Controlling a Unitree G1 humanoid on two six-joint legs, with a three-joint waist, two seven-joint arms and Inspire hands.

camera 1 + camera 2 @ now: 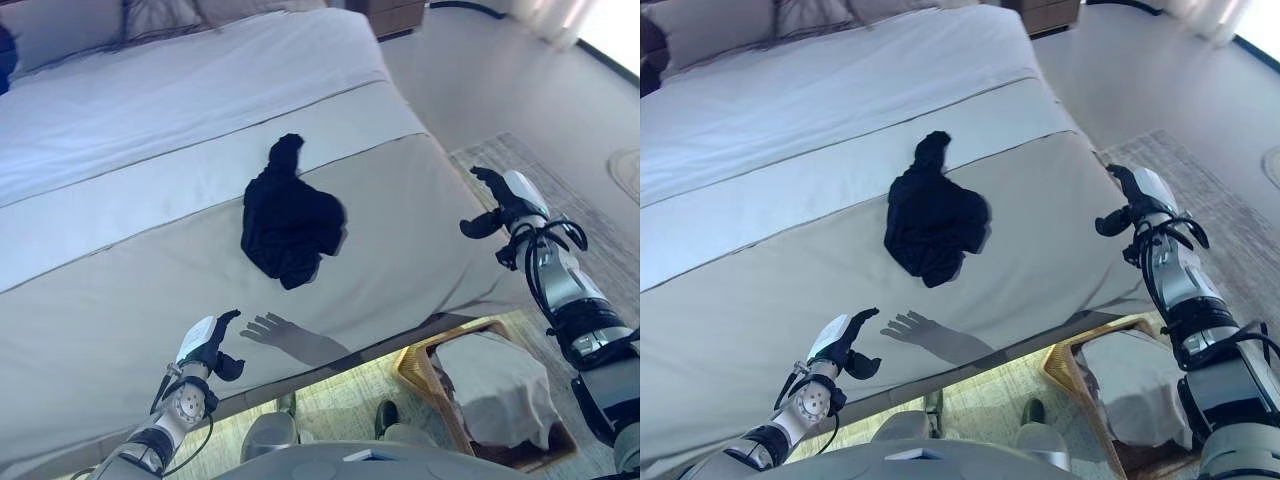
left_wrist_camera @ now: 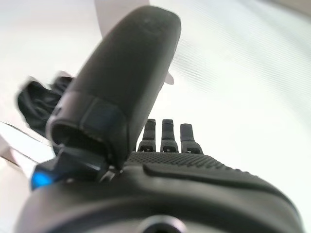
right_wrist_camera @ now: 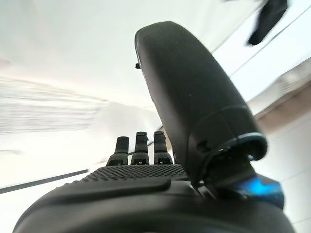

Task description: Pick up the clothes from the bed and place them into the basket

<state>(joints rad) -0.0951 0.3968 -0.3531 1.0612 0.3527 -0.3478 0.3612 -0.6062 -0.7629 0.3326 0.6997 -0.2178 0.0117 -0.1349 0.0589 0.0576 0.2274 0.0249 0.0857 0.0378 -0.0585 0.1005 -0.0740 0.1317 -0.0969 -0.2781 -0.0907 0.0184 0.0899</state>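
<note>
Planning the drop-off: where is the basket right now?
In the left eye view, the basket sits on the floor at the bed's foot, lower right, below the right robot hand.

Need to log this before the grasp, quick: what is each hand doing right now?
Left hand: open, holding nothing, over the bed's near edge.
Right hand: open, empty, off the bed's right side.
</note>
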